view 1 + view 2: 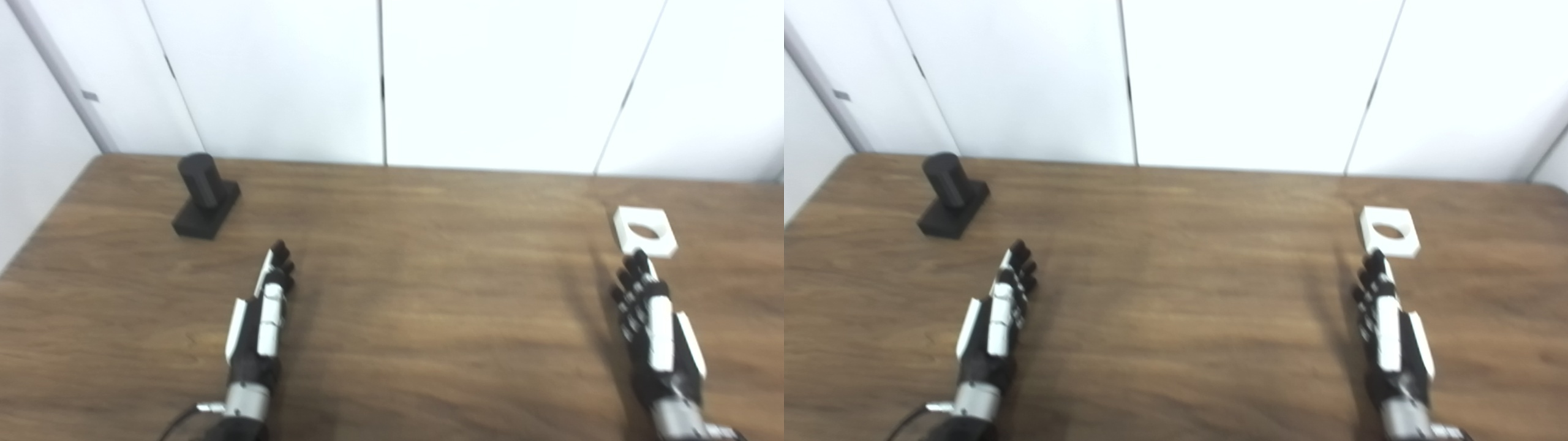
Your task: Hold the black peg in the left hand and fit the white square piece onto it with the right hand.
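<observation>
On the worktop the black peg stands upright at far left, well apart from the empty, spread left hand. Just beyond the empty, spread right hand lies the white square piece.

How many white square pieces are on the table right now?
1. The white square piece lies flat at the table's far right, just beyond the right hand. Nothing seems to hide another.

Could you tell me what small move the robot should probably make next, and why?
Probably reach the left hand forward and leftward to the black peg. The peg stands untouched on the table, beyond that hand, and it must be held first. The right hand is open, its fingertips near the white square piece, so it can wait.
</observation>
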{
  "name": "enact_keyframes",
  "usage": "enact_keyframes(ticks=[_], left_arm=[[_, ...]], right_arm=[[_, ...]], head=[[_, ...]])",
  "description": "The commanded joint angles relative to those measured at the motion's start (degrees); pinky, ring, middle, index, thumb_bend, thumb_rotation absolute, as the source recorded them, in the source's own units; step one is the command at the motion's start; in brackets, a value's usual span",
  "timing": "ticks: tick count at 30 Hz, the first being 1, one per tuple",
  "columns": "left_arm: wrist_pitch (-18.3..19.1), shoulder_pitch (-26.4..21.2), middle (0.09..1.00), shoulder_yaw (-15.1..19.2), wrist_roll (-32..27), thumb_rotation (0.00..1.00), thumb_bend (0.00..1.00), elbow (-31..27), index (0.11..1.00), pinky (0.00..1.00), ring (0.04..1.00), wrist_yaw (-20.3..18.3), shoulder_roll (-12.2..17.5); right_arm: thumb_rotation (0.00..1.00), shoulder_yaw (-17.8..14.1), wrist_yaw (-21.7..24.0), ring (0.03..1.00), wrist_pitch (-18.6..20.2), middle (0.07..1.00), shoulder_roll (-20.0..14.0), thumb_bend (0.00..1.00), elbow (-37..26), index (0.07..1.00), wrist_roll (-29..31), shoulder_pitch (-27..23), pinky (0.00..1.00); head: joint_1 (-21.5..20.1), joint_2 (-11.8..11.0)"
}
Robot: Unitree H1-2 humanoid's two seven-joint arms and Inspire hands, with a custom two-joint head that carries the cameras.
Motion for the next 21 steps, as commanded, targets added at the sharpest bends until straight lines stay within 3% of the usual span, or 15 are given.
enact_keyframes(ticks=[1,10,17,21], left_arm=[[-0.2,0.4,1.000,-1.5,0.6,1.00,0.59,1.0,1.000,0.98,0.992,-0.5,-1.1],[-2.7,0.1,1.000,-3.6,3.2,1.00,0.51,3.5,1.000,0.98,0.995,1.0,-2.6],[-3.4,-0.2,1.000,-4.6,4.8,1.00,0.45,4.8,1.000,0.98,0.995,2.4,-3.9],[-3.8,-0.1,1.000,-4.9,5.9,1.00,0.46,5.2,1.000,0.97,0.994,3.0,-4.3]], right_arm=[[1.00,-0.6,0.7,1.000,-2.3,1.000,-1.1,0.59,3.3,1.000,1.4,2.3,1.00],[1.00,-1.1,2.1,1.000,-3.8,1.000,-3.6,0.59,6.2,1.000,4.8,1.5,1.00],[1.00,-1.5,1.5,1.000,-2.4,0.996,-3.9,0.62,6.0,1.000,6.2,1.1,1.00],[1.00,-1.4,1.4,1.000,-2.5,0.988,-4.2,0.66,6.4,1.000,5.5,0.9,1.00]], head=[[0.3,0.0],[7.4,-2.9],[9.4,-4.2],[9.5,-4.4]])
